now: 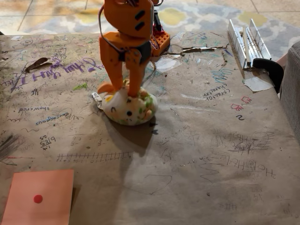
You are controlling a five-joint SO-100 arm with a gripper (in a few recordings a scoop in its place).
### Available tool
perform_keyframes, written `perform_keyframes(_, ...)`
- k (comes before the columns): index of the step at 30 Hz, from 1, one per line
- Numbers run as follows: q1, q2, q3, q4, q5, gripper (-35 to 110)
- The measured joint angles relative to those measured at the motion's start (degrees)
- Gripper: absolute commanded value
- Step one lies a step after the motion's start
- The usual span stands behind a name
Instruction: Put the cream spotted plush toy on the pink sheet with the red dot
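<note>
Scribbled brown paper covers the worktop [201, 154]. Gripper [123, 90] straddles the cream spotted plush toy [129, 108] at centre; whether it is clenched cannot be told. Step: grasp. Next: lift, carry to the pink sheet [40, 197], near-left corner.

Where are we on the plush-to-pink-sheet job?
Done: nothing placed yet. The pink sheet with the red dot lies bare at the lower left of the fixed view. In hand: the pincer is down on top of the cream spotted plush toy, fingers at either side of its top, though whether the grip is closed can't be told. The toy sits on the table. Left: lift, carry, set down.
</note>
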Motion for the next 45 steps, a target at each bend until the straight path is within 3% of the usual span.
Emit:
perform_keyframes(3,2.11,14.68,8.17,-11.07,2.37,0)
perform_keyframes(8,8.00,33.40,24.08,-38.76,7.38,0)
perform_keyframes(10,9.76,37.97,23.91,-42.19,8.17,0)
perform_keyframes(17,13.97,48.16,15.64,-38.06,11.51,0)
perform_keyframes(27,16.44,60.12,-11.25,-38.85,18.28,0)
perform_keyframes(34,16.17,62.67,-32.87,-45.09,12.04,0)
perform_keyframes(45,16.52,66.53,-57.74,-40.78,1.05,0)
